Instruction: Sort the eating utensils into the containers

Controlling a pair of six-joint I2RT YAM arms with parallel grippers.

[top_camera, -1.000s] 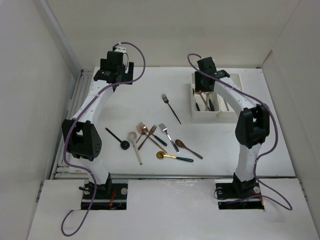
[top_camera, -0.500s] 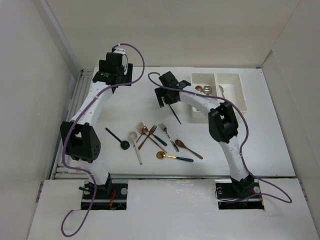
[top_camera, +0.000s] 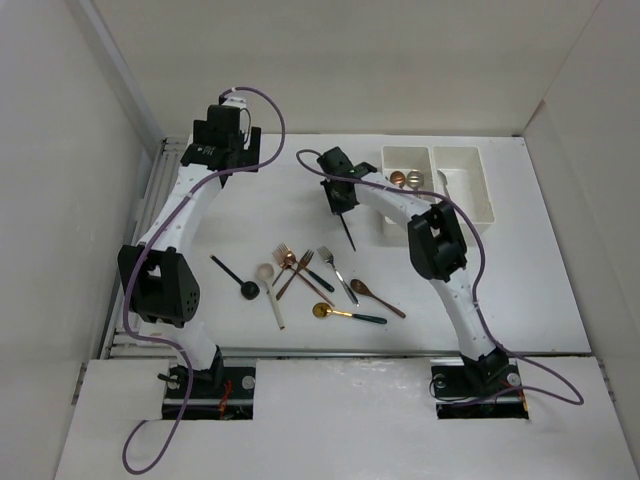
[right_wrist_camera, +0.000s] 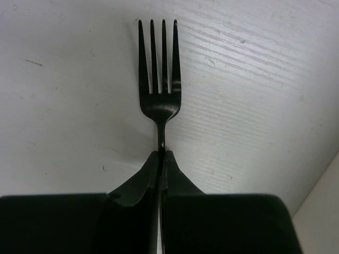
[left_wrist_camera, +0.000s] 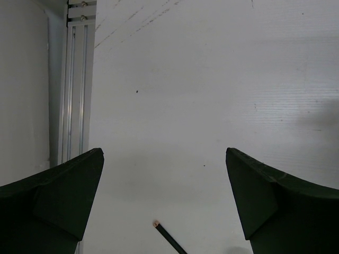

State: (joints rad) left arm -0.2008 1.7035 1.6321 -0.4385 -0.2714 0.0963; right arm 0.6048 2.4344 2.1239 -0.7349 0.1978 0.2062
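My right gripper is shut on the neck of a black fork that lies flat on the white table, tines pointing away from me. From above, this gripper is left of the containers, and the fork's handle trails toward the near side. The containers are two joined white bins: the left bin holds copper and silver spoons, the right bin a pale utensil. My left gripper hangs open over bare table at the far left. Several other eating utensils lie mid-table.
The loose pile includes a black spoon, a cream spoon, copper forks, a wood-brown spoon and a gold spoon. A metal rail runs along the table's left edge. A thin dark handle tip shows below the left gripper.
The right arm swung left from over the bins to the black fork, and its jaws closed on the fork's neck. The left arm has hardly moved.
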